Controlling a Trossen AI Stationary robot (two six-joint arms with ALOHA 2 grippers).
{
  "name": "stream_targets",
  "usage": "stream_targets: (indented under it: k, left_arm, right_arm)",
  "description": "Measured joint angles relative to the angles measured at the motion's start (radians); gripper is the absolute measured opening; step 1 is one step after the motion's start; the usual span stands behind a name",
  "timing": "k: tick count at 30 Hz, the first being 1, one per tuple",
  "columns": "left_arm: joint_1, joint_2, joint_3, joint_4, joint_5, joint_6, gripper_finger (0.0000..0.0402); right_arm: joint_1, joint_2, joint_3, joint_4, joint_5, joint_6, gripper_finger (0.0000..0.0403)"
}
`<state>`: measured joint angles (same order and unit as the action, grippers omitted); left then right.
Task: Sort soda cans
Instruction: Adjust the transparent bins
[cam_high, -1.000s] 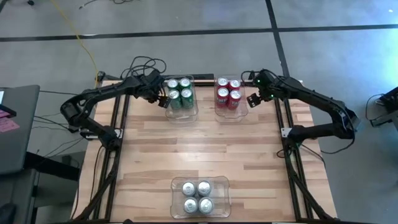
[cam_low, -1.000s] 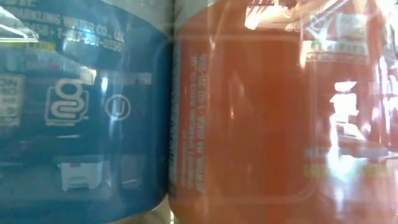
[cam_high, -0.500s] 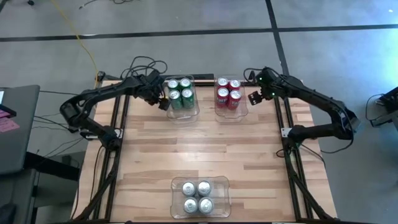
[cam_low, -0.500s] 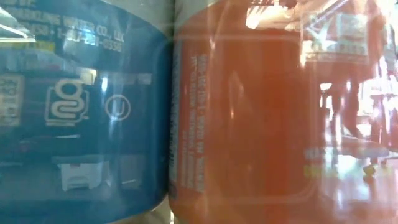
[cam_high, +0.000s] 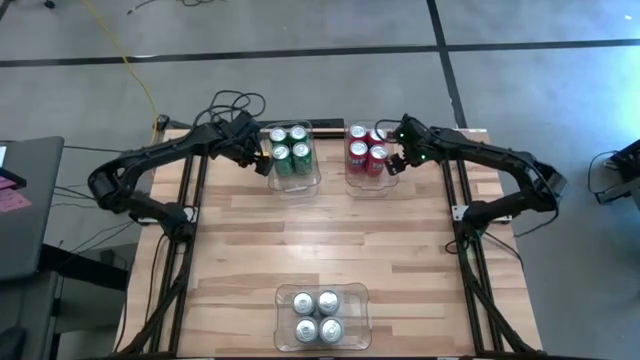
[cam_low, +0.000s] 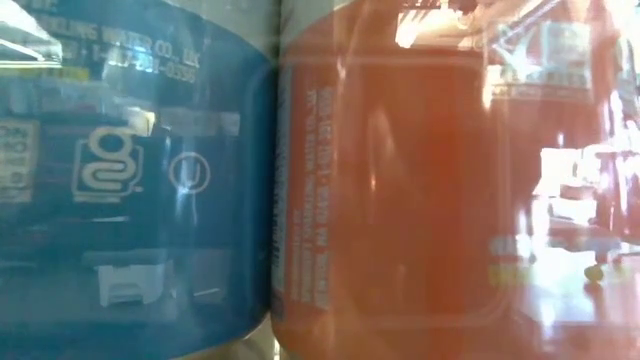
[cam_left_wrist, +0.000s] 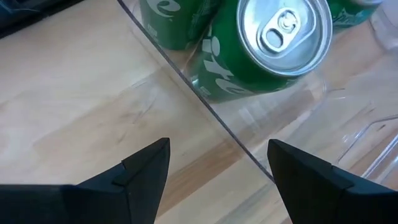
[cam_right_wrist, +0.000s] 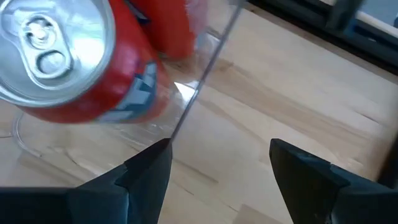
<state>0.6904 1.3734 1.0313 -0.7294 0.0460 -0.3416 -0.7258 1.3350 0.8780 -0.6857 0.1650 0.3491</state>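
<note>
From the overhead camera I see all twelve cans already grouped by colour in three clear bins on the bench (cam_high: 330, 240). The four green cans (cam_high: 288, 147) sit in the bin (cam_high: 293, 185) at the far left of centre, the four red cans (cam_high: 366, 150) in the neighbouring bin (cam_high: 366, 186) just to their right, and the four silver cans (cam_high: 317, 315) in a third bin (cam_high: 281, 322) at the near edge, well apart from the other two.

My left gripper (cam_high: 262, 160) is at the outer left side of the green bin, its fingers (cam_left_wrist: 146, 171) spread and empty; through the left wrist camera the bin's clear wall runs between them, with a green can standing upright just inside. My right gripper (cam_high: 396, 163) is at the outer right side of the red bin, also spread with nothing between the fingers (cam_right_wrist: 149, 174); its wrist camera shows the clear wall edge near one finger and a red can inside the bin (whether either gripper touches the plastic, I cannot tell).

The bench-level camera is filled by two can sides seen very close, one bluish and one orange-red, standing side by side.
</note>
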Motion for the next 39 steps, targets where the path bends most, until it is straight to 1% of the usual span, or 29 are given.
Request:
stream_targets:
  k: [5,8,14,17,20,24,29,34,39]
  left_arm:
    - [-0.03,0.037,0.0,0.052,-0.002,-0.023,0.0265]
    - [-0.04,0.064,0.001,0.081,-0.011,-0.027,0.0265]
    - [-0.041,0.128,0.0,0.056,-0.069,-0.04,0.0265]
    - [-0.042,0.156,0.0,0.054,-0.08,-0.039,0.0265]
    - [-0.042,0.179,0.001,0.056,-0.08,-0.038,0.0265]
    - [-0.043,0.193,0.002,0.042,-0.08,0.004,0.026]
    - [-0.044,0.194,0.003,0.011,-0.085,0.071,0.0225]
    - [-0.044,0.194,0.003,-0.029,-0.085,0.141,0.0176]
    - [-0.044,0.197,-0.001,-0.074,-0.093,0.172,0.0142]
  right_arm:
    - [0.005,0.038,0.003,0.027,0.0,0.001,0.029]
    - [0.003,0.034,0.003,0.028,0.0,-0.005,0.029]
    - [0.002,-0.001,0.0,0.009,0.0,-0.006,0.029]
    - [0.002,-0.003,0.0,-0.002,-0.002,-0.006,0.029]
    - [0.002,0.015,0.0,-0.004,-0.002,0.0,0.0288]
    - [0.003,0.048,0.0,-0.008,-0.002,0.017,0.0278]
    - [0.004,0.084,0.0,0.0,-0.002,0.034,0.0254]
    - [0.004,0.107,0.0,0.012,-0.006,0.043,0.0213]
    - [0.004,0.074,0.0,-0.016,-0.008,0.027,0.0177]
